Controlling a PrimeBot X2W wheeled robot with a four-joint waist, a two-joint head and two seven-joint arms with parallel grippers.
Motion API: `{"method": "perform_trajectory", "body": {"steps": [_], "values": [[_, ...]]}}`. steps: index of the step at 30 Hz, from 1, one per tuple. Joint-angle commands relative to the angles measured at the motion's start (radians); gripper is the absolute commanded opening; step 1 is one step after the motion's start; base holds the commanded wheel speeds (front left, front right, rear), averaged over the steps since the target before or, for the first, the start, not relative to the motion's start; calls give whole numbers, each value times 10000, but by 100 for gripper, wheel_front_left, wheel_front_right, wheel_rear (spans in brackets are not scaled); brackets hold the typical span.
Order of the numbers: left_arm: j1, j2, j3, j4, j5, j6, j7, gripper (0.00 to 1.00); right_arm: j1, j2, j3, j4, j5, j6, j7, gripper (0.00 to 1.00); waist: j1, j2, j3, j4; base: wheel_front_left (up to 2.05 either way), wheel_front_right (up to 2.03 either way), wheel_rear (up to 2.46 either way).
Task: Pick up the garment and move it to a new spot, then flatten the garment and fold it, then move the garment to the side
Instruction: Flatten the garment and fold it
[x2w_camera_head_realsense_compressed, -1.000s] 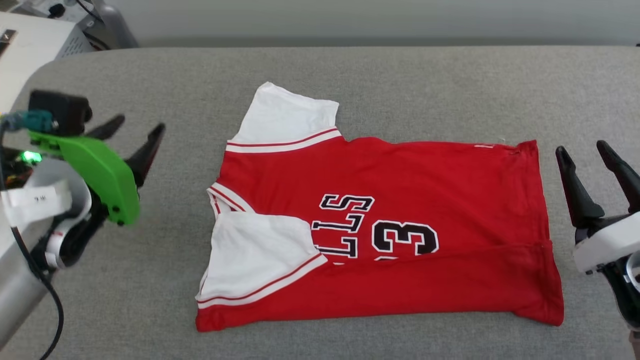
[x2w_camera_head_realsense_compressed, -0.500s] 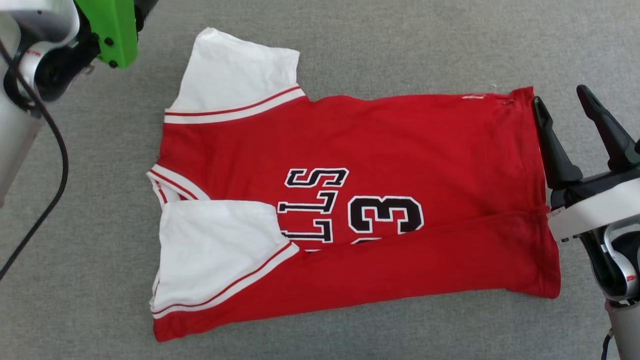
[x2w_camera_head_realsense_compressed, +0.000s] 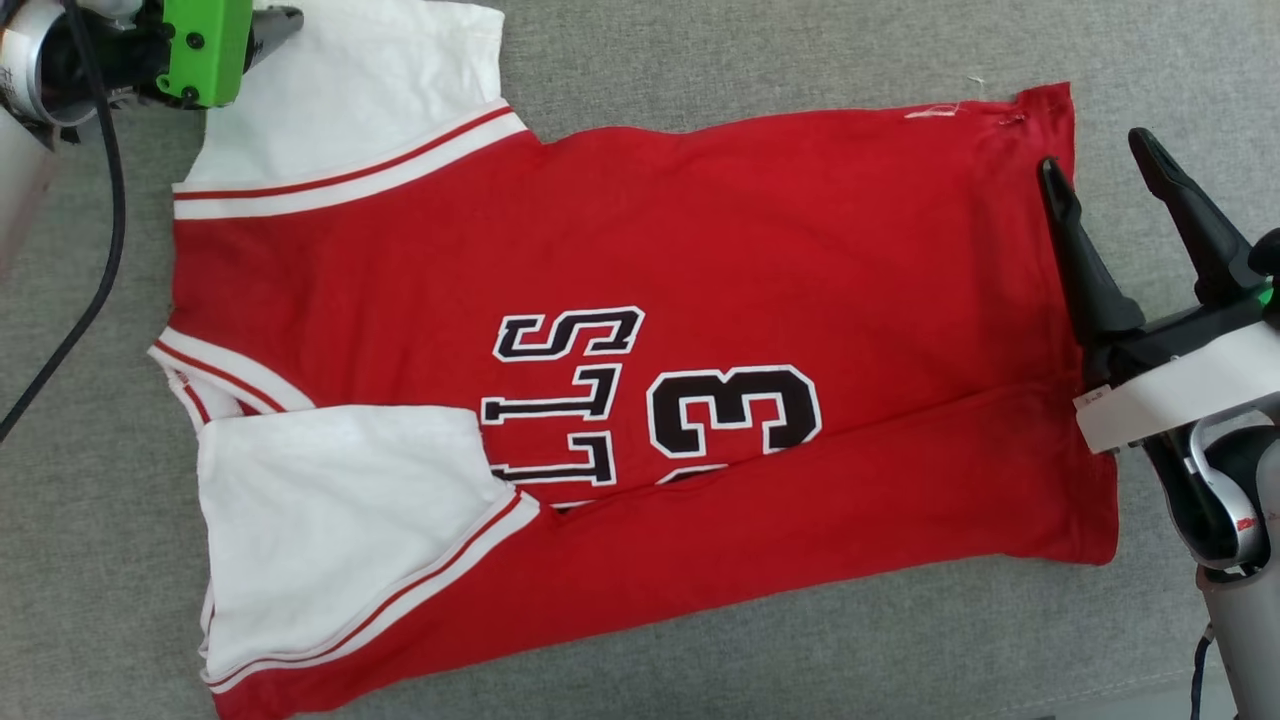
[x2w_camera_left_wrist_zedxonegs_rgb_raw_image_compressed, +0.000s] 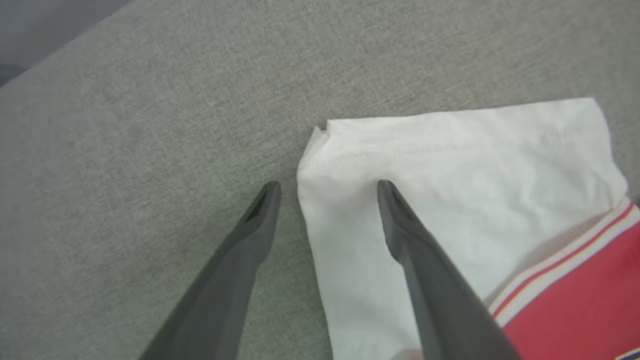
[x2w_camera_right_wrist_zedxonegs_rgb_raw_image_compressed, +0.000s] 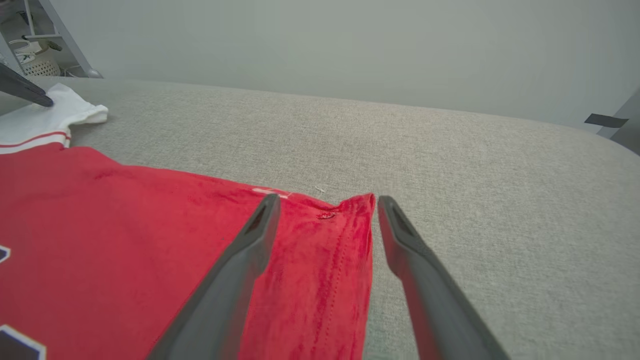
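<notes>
The garment (x2w_camera_head_realsense_compressed: 700, 250), a red jersey with white sleeves and a black "3", lies flat on the grey padded surface (x2w_camera_head_realsense_compressed: 800, 50). Its near long side is folded over the lettering. My left gripper (x2w_camera_left_wrist_zedxonegs_rgb_raw_image_compressed: 326, 186) is open at the far white sleeve (x2w_camera_left_wrist_zedxonegs_rgb_raw_image_compressed: 450, 165): one finger is above the sleeve's corner, the other above bare surface. In the head view its green housing (x2w_camera_head_realsense_compressed: 205, 45) sits at the top left. My right gripper (x2w_camera_head_realsense_compressed: 1100, 175) is open and straddles the hem's far corner (x2w_camera_right_wrist_zedxonegs_rgb_raw_image_compressed: 350, 215), one finger over red cloth and one beside it.
A black cable (x2w_camera_head_realsense_compressed: 105, 200) hangs from the left arm beside the collar. Beyond the surface's far edge are a pale wall (x2w_camera_right_wrist_zedxonegs_rgb_raw_image_compressed: 350, 45) and a white basket (x2w_camera_right_wrist_zedxonegs_rgb_raw_image_compressed: 35, 62). Bare grey surface (x2w_camera_right_wrist_zedxonegs_rgb_raw_image_compressed: 500, 200) stretches right of the hem.
The head camera has tilted down and closer, so the garment looks larger. My left gripper has moved from beside the garment to the far sleeve's corner. My right gripper has closed in on the hem.
</notes>
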Motion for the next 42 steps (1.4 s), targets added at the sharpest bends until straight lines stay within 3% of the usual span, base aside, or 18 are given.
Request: {"method": "perform_trajectory", "body": {"steps": [1, 5, 6, 7, 12, 18, 24, 30, 34, 42], "values": [[68, -29, -130, 156, 132, -70, 6, 100, -206, -70, 63, 108, 85, -7, -66, 100, -2, 0, 309, -248, 0, 0, 0], [442, -18, -385, 550, 32, -167, 188, 100, -310, -130, 132, 308, 188, -7, -179, 100, -2, 0, 238, -240, 0, 0, 0], [524, -45, -398, 588, -48, -187, 199, 75, -332, -154, 130, 347, 216, -7, -204, 100, -2, 0, 191, -219, 0, 0, 0], [602, -68, -429, 613, -87, -210, 158, 0, -346, -191, 113, 401, 247, -7, -219, 100, -2, 0, 121, -178, 0, 0, 0], [708, -113, -452, 547, -57, -283, -510, 0, -650, -572, -10, 538, 294, -7, -173, 100, -2, 0, -287, 58, 0, 0, 0], [797, -270, -465, -20, -27, -330, -1630, 0, -1680, -1696, 0, 716, 364, -7, 796, 100, -2, 0, -908, 545, 0, 0, 0], [1166, -206, -755, -982, 137, -341, -2574, 0, -2789, -3150, 1163, 1399, 1480, -7, 3689, 100, -2, 0, -1411, 1052, 0, 0, 0], [1503, -99, -907, -1903, 257, -343, -3192, 0, -3681, -3996, 2468, 2267, 3123, -7, 6650, 100, -2, 0, -1489, 1470, 0, 0, 0], [1664, -135, -900, -2283, 283, -274, -3452, 0, -4186, -4067, 2967, 3059, 3517, -7, 7567, 100, -2, 0, -1278, 1746, 0, 0, 0], [1707, -181, -950, -2548, 427, -208, -3678, 0, -4754, -3331, 3861, 4842, 3457, -7, 7578, 100, -2, 0, -849, 2032, 0, 0, 0]]}}
